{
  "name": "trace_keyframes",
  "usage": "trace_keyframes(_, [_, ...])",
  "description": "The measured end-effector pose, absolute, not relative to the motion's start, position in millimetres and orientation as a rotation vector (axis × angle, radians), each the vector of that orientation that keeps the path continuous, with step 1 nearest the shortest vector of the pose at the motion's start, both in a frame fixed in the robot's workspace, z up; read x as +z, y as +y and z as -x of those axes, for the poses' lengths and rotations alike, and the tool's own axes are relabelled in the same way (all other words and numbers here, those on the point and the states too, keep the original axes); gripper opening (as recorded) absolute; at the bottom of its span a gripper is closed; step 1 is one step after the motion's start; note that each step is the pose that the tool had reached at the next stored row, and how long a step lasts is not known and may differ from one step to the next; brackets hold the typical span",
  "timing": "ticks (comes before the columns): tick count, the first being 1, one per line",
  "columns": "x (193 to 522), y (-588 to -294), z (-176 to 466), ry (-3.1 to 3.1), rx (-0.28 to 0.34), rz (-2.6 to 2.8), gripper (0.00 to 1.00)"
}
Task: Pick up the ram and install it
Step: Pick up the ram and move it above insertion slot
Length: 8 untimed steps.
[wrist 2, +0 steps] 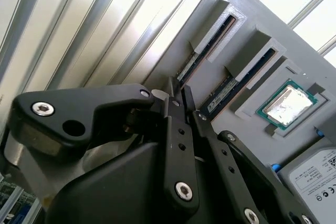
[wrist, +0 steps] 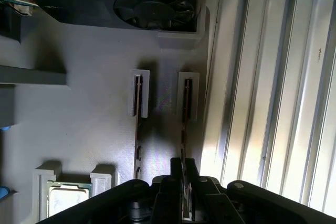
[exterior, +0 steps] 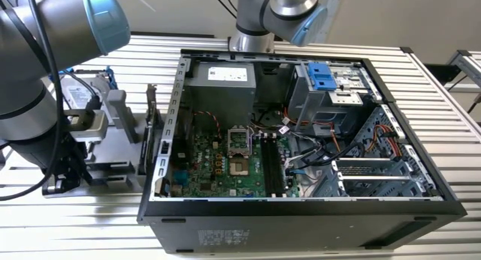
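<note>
Closed down narrow with the gripper on the ram: 1 black finger against each flat face, and little more than the stick's own thickness left between the jaws. Gripped near the middle of the stick, along its upper edge.

Not yet lifted. Seated on edge in a grey tray, in whichever of the 2 slots lies nearer the tray's rim, just beside the slatted table. Parallel and close by, in the other slot, a 2nd stick, untouched. Beyond that, in a square pocket of the same tray, a silver chip. At the tray's far end, a graphics card with its fan showing.

Confirmed in the second wrist view: fingertips drawn together over the rim-side stick, with a labelled drive past the chip.

In the exterior view, an open case at centre, and the arm bent down at the exterior view's left.
</note>
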<state>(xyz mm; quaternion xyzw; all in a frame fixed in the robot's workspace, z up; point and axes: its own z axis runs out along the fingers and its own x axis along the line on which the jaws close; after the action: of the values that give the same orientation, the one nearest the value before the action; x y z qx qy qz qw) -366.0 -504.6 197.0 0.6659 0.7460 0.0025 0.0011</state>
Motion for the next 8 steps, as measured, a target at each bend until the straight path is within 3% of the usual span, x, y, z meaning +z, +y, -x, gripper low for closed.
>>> trace_keyframes(8, [204.0, -504.6, 366.0, 2.342, 0.008, -2.091, 0.0])
